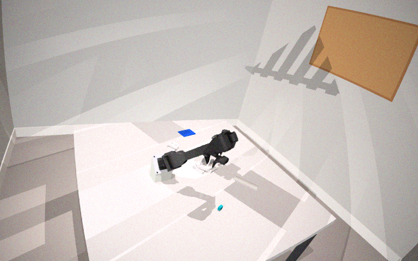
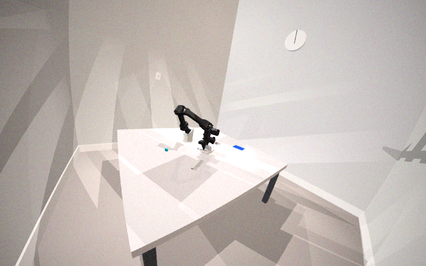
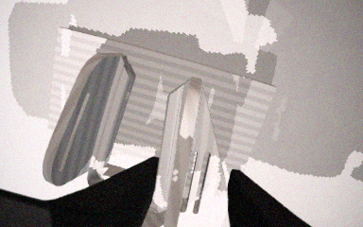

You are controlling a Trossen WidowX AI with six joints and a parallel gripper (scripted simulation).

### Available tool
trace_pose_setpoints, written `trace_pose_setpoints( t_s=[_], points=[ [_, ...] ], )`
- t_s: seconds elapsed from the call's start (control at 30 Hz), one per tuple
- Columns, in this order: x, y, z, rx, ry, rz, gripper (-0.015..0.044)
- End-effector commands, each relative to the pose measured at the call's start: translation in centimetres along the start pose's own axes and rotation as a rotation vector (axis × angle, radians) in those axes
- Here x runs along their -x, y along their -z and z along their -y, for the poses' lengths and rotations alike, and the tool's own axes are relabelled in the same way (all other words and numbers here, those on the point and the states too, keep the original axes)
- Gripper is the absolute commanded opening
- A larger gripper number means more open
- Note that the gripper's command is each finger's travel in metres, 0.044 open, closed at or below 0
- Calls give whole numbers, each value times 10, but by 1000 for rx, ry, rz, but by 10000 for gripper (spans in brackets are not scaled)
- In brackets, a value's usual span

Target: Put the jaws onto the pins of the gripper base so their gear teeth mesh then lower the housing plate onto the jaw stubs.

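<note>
My gripper [image 1: 210, 165] [image 2: 204, 148] [image 3: 194, 171] is shut on a pale slotted jaw [image 3: 177, 147], which stands between the fingertips low over the white parts. The other jaw [image 3: 87, 123], grey and rounded, is left of it in the wrist view, over a ribbed pale plate [image 3: 257, 104] that looks like the gripper base. Whether its hole is on a pin cannot be told; pins and gear teeth are hidden or washed out. A small white piece [image 1: 172, 145] behind the arm may be the housing plate; its details are too small to tell.
A blue square [image 1: 186, 132] [image 2: 238, 147] lies toward the back. A beige bar [image 1: 245, 182] [image 2: 196, 163] lies near the white parts. A small teal block [image 1: 220, 207] [image 2: 166, 149] lies farther off. The arm's pale pedestal [image 1: 156, 176] [image 2: 188, 136] stands on the table.
</note>
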State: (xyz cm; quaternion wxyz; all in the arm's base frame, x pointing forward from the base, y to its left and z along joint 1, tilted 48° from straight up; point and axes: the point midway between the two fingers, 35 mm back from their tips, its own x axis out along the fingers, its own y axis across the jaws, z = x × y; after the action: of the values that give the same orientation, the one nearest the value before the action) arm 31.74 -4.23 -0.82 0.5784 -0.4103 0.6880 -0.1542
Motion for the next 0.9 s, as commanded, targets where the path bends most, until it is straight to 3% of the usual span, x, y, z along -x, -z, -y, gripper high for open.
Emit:
trace_pose_setpoints(
  t_s=[0.0,0.87],
  points=[
    [0,0,0,5,3,1,134],
    [-7,0,0,6,3,1,134]
  ],
)
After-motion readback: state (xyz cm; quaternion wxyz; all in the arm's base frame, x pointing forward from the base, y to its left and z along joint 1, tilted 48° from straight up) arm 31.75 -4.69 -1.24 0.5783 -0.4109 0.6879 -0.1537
